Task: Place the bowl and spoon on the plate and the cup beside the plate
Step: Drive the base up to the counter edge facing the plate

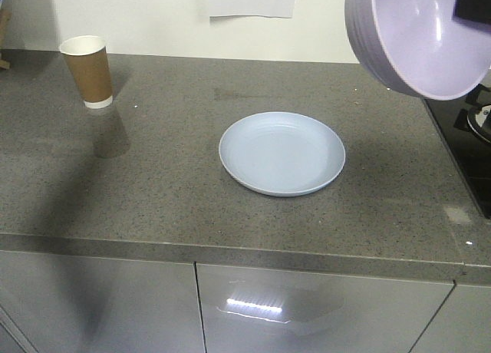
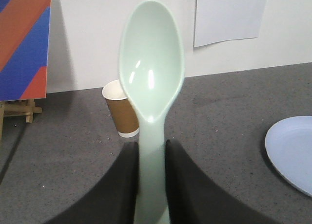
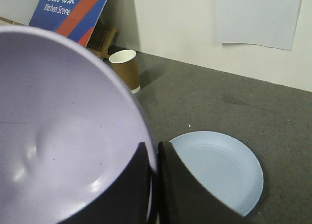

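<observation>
Countertop scene, three views. The pale blue plate [image 1: 281, 153] lies flat near the middle of the counter, its whole face showing. The lavender bowl [image 1: 418, 38] hangs tilted in the air at the far right, well apart from the plate, its smooth inside turned towards the front camera. The brown paper cup [image 1: 87, 70] stands upright at the far left, white inside visible.

The counter [image 1: 153, 184] is speckled grey stone over glossy grey cabinet doors [image 1: 307, 307]; a black cooktop [image 1: 472, 138] sits at its right edge. Behind is a white wall bearing a paper sheet [image 1: 252, 0]; a blue-and-orange sign board [image 3: 73, 9] leans at the far left.

The right gripper [image 3: 153, 153] pinches the bowl's rim between its dark fingers. The left gripper [image 2: 152, 151] is closed on the handle of the mint-green spoon [image 2: 152, 73], whose scoop points away from the wrist.
</observation>
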Robot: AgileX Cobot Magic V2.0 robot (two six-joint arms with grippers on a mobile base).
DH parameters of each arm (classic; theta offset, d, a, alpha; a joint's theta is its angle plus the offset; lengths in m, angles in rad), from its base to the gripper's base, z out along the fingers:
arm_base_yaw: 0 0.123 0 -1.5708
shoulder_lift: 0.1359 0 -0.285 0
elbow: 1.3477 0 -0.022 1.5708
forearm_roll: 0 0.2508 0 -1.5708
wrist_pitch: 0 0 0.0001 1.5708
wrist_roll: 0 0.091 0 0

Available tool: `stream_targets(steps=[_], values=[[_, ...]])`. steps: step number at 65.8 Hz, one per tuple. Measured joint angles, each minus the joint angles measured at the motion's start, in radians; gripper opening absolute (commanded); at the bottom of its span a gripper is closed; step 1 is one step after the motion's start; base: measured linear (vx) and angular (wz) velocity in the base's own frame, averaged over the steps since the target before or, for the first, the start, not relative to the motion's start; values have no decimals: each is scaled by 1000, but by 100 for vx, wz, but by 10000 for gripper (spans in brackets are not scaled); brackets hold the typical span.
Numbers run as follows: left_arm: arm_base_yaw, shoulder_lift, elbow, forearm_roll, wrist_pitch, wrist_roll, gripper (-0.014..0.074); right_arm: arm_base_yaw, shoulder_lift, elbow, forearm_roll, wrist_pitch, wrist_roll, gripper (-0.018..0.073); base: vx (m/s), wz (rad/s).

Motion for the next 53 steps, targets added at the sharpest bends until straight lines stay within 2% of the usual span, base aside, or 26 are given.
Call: stream_targets(steps=[53], values=[[0, 0, 0, 0, 0, 0, -6, 0, 0, 0, 0, 0, 0, -6, 2, -8]])
